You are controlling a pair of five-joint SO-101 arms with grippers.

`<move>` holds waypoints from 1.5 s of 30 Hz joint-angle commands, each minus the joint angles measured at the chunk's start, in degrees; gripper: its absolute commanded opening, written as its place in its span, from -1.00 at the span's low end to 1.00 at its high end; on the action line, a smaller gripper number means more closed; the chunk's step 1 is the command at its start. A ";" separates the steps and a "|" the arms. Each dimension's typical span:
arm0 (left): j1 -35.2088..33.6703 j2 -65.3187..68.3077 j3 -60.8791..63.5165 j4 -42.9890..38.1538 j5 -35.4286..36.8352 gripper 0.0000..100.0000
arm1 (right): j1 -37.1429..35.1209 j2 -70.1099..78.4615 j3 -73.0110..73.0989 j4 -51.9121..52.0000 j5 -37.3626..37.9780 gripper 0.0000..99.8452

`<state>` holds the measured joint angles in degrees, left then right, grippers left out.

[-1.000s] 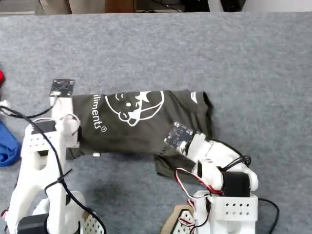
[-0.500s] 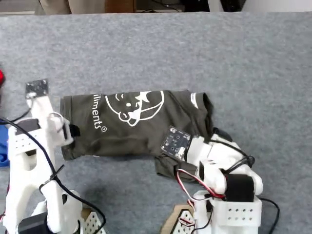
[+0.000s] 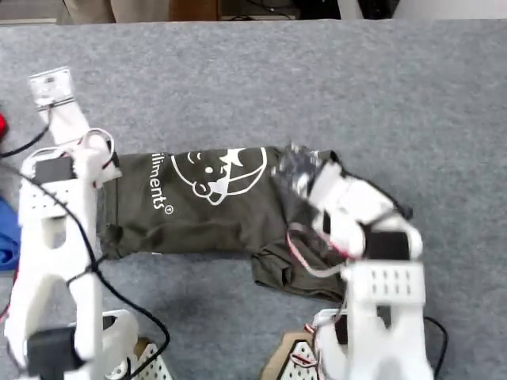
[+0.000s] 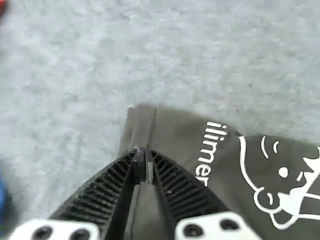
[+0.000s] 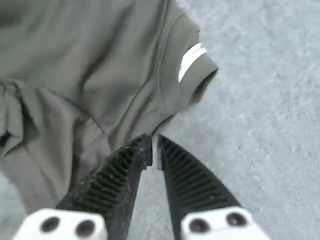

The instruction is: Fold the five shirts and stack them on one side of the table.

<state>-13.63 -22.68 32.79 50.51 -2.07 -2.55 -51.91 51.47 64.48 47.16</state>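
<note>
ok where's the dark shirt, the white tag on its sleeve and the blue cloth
dark shirt (image 3: pixel 198 226), high view, plain fabric below the white print
white tag (image 5: pixel 190 59), right wrist view, middle of the strip on the sleeve
blue cloth (image 3: pixel 5 245), high view, its part at the left edge

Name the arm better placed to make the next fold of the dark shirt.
Left, probably. The left gripper is shut and empty above the dark olive printed shirt at its end edge. The right gripper is shut beside the sleeve end, with no cloth seen pinched.
</note>
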 commanded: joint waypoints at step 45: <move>3.08 32.22 -27.16 18.02 -6.68 -0.96 | 3.30 51.03 -47.69 7.12 -0.18 -0.99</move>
<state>-12.04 16.00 3.16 67.12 -6.55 1.76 9.01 -2.33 71.52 44.97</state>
